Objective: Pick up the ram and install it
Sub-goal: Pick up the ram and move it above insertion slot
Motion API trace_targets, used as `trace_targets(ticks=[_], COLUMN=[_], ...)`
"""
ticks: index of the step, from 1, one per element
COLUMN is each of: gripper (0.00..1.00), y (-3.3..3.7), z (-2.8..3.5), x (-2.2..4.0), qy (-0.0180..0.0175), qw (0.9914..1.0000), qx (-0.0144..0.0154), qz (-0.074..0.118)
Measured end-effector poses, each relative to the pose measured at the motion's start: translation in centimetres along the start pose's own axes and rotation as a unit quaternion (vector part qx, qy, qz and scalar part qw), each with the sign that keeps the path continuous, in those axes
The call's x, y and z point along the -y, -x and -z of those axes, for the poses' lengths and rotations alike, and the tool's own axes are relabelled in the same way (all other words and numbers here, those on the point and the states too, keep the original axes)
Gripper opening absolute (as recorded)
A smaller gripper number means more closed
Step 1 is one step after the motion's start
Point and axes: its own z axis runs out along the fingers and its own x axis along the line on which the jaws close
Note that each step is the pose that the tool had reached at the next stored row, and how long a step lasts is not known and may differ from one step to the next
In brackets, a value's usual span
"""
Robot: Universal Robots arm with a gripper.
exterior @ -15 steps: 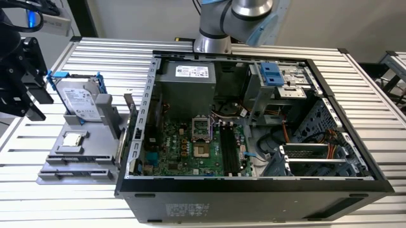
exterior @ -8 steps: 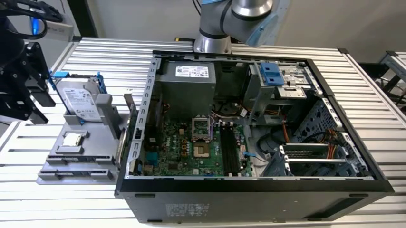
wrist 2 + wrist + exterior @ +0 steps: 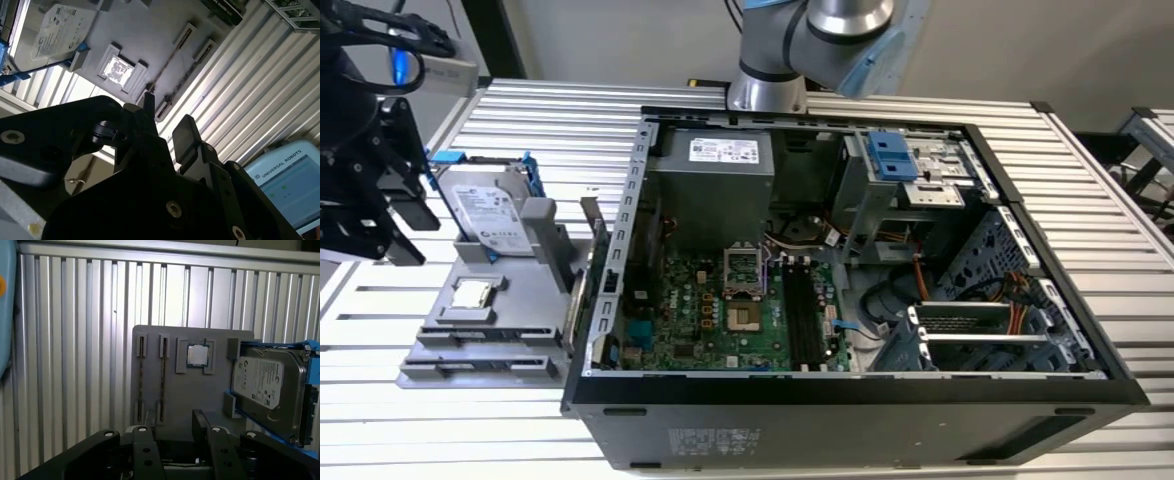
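Grey tray (image 3: 200,390) on the ribbed metal worktop (image 3: 75,340), lying just beside the open computer case (image 3: 854,400), on the exterior view's left. The tray carries a hard drive (image 3: 265,387) in a blue frame, a square processor chip (image 3: 198,355) and two long grooves.

The ram (image 3: 162,375) stands on edge in one groove. Only its thin dark upper edge shows; its chips and label are hidden. A second thin strip (image 3: 140,375) sits in the neighbouring groove and is just as hard to make out. In the exterior view the sticks cannot be told from their grooves.

The black claw (image 3: 175,415) hangs over the groove end of the tray, its fingers (image 3: 200,420) spread apart and gripping nothing. In both wrist views the end of the ram nearest the claw appears close to one finger. No finger touches the tray, since the claw is well above it. In the exterior view the claw is partly cut off at the picture's edge.

Inside the case lies the green motherboard (image 3: 707,320) with its long black slots (image 3: 803,315); what they hold is unclear. The arm's base (image 3: 767,90) rises behind the case, its upper part cut off. A lit screen (image 3: 287,182) is partly seen in the second wrist view.
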Motion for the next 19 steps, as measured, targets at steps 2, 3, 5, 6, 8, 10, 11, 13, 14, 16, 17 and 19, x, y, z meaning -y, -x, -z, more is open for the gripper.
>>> trace_targets(ticks=[2, 3, 5, 6, 8, 10, 11, 13, 14, 16, 17, 19], gripper=[1.00, 1.00, 1.00, 1.00, 1.00, 1.00, 1.00, 1.00, 1.00, 1.00, 1.00, 1.00], y=[-0.25, -0.36, -0.55, -0.63, -0.74, -0.84, -0.88, -0.97, -1.01, -1.09, -1.13, -1.22], z=[-0.34, -0.52, -0.87, -1.04, -1.39, -1.76, -1.94, -2.30, -2.47, -2.84, -3.02, -3.38], x=[-0.01, -0.01, -0.02, -0.02, -0.03, -0.03, -0.03, -0.04, -0.04, -0.04, -0.04, -0.05], qy=[0.0001, 0.0001, 0.0001, 0.0001, 0.0001, 0.0001, 0.0001, 0.0001, 0.0001, 0.0001, 0.0000, 0.0001], qw=[1.00000, 1.00000, 1.00000, 1.00000, 1.00000, 1.00000, 1.00000, 1.00000, 1.00000, 1.00000, 1.00000, 1.00000], qx=[-0.0001, -0.0001, -0.0001, -0.0001, -0.0001, -0.0001, -0.0001, -0.0001, -0.0001, -0.0001, 0.0000, -0.0001], qz=[0.000, 0.000, 0.000, 0.000, 0.000, 0.000, 0.000, 0.000, 0.000, 0.000, 0.000, 0.000])
